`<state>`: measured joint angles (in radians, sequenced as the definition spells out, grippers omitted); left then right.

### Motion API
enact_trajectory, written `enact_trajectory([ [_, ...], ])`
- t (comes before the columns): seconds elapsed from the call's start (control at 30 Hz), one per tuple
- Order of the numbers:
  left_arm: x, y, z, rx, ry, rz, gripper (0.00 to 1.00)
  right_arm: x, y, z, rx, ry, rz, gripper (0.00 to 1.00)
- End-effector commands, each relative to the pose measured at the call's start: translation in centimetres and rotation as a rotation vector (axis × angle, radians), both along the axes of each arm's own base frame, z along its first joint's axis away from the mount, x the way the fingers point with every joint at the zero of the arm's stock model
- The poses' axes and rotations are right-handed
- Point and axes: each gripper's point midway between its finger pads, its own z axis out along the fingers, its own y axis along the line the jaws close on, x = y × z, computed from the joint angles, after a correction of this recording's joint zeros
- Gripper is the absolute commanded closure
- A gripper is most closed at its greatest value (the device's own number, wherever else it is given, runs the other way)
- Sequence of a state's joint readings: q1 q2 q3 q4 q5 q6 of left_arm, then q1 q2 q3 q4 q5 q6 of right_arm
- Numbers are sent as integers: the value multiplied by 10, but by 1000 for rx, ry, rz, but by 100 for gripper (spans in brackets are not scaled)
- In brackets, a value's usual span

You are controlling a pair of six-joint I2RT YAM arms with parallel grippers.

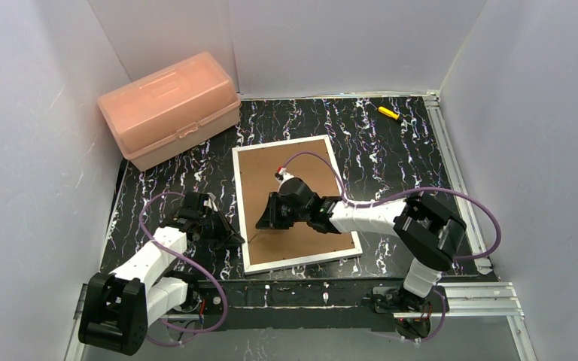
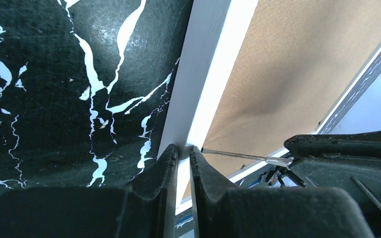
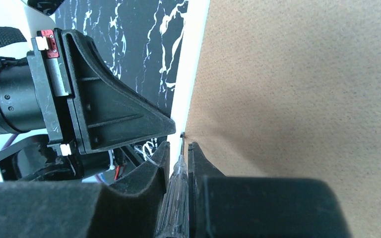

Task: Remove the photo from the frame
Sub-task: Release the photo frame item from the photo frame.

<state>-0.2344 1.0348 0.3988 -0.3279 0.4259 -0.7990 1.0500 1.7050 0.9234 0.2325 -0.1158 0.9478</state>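
The frame [image 1: 271, 165] lies face down on the table, brown fibreboard back up inside a narrow white border. The photo is hidden under that back. My left gripper [image 1: 235, 241] is at the frame's left edge near the front corner. In the left wrist view this gripper [image 2: 183, 148] is shut on the white border [image 2: 198, 84]. My right gripper [image 1: 260, 224] reaches over the brown back from the right. It [image 3: 179, 146] is shut on a clear-handled screwdriver [image 3: 176, 198], whose thin shaft [image 2: 243, 155] has its tip at the seam between border and brown back [image 3: 297, 99].
A pink plastic box [image 1: 169, 107] stands at the back left, close to the wall. A small yellow object [image 1: 388, 113] lies at the back right. A metal rail [image 1: 459, 173] runs along the table's right side. White walls close in the left, back and right sides.
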Motion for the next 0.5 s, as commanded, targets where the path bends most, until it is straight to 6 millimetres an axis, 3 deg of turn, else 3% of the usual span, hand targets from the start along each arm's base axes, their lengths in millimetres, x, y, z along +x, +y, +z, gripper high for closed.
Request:
enact_trajectory([
  [0.0, -17, -5, -15, -20, 60, -17, 91, -24, 26, 24, 13, -43, 62, 99],
  [0.47, -16, -6, -12, -29, 53, -15, 94, -49, 83, 46, -28, -172, 126, 99],
])
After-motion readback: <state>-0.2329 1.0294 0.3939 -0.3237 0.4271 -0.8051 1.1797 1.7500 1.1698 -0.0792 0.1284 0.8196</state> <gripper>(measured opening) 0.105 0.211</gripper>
